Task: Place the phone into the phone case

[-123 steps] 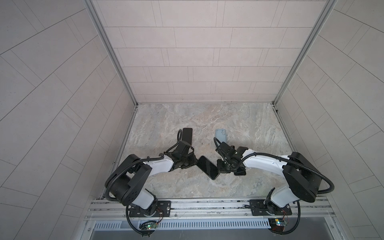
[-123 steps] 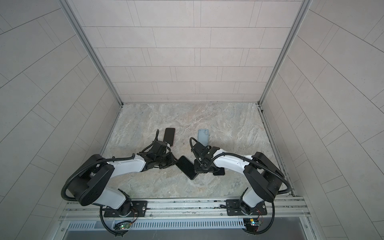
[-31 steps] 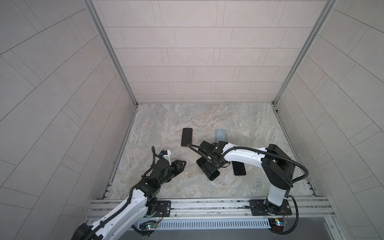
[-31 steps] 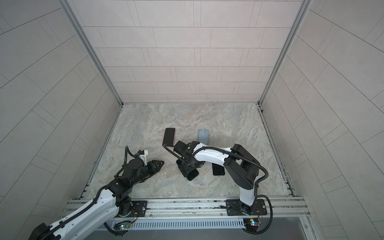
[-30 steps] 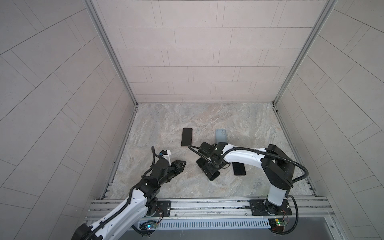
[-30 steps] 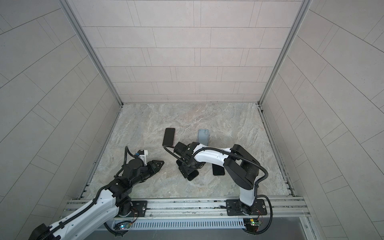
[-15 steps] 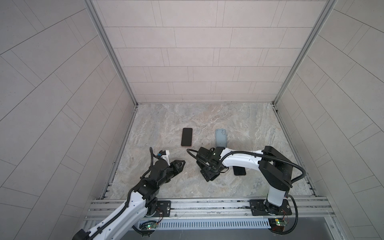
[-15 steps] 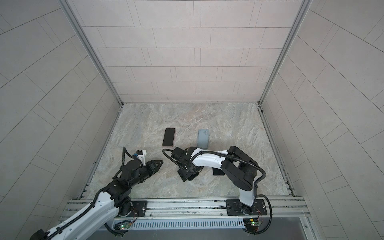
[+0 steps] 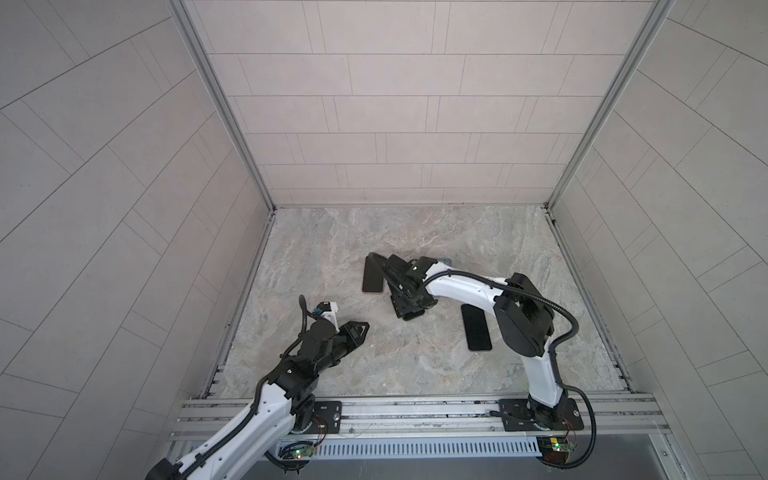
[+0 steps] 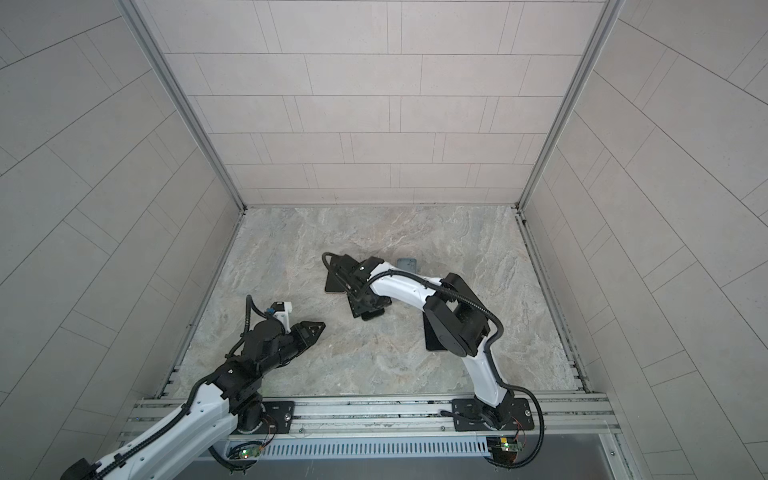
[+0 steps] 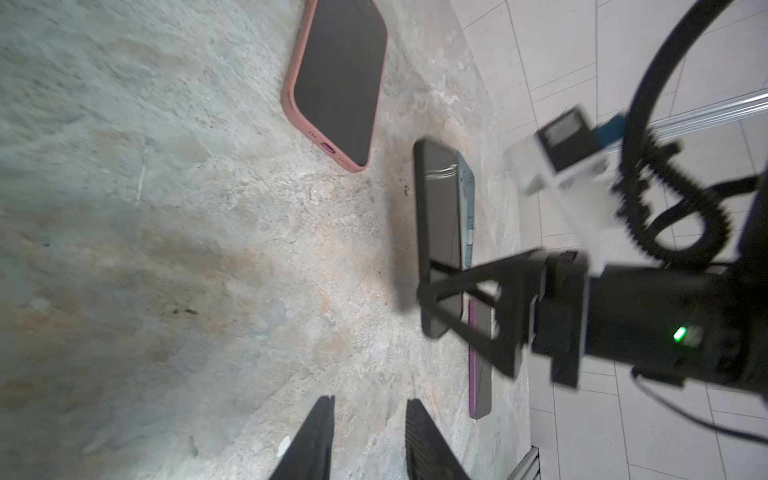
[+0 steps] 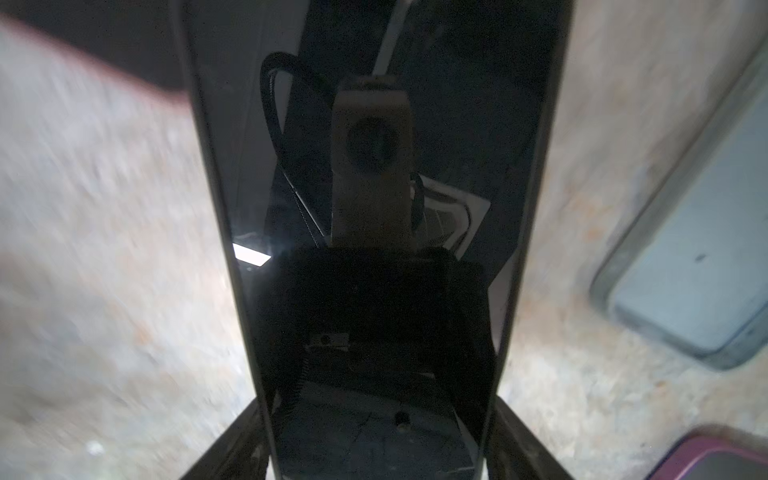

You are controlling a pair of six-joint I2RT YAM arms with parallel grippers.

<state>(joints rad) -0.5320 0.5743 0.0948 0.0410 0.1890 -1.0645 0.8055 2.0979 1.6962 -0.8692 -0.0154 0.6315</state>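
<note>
A bare black phone [image 12: 374, 187] lies between the fingers of my right gripper [image 12: 376, 403], which is shut on its two long edges. In both top views this gripper [image 9: 405, 299] [image 10: 365, 303] sits low over the phone [image 9: 411, 316] near the middle of the stone table. The empty grey-blue phone case [image 12: 698, 291] lies open side up just beside it, and in both top views the phone case [image 9: 444, 260] [image 10: 407, 263] shows mostly hidden behind the right arm. My left gripper [image 9: 358, 329] [image 11: 370, 419] hovers open and empty, left of the phone.
A phone in a pink case [image 9: 372, 276] [image 11: 336, 83] lies just left of the right gripper. A phone in a purple case [image 9: 476, 326] [image 11: 480, 374] lies to its right, beside the right arm. Tiled walls enclose the table [image 9: 415, 365] on three sides.
My right gripper has closed in on the black phone and shifted with it a little toward the back wall. The left arm has barely moved.
</note>
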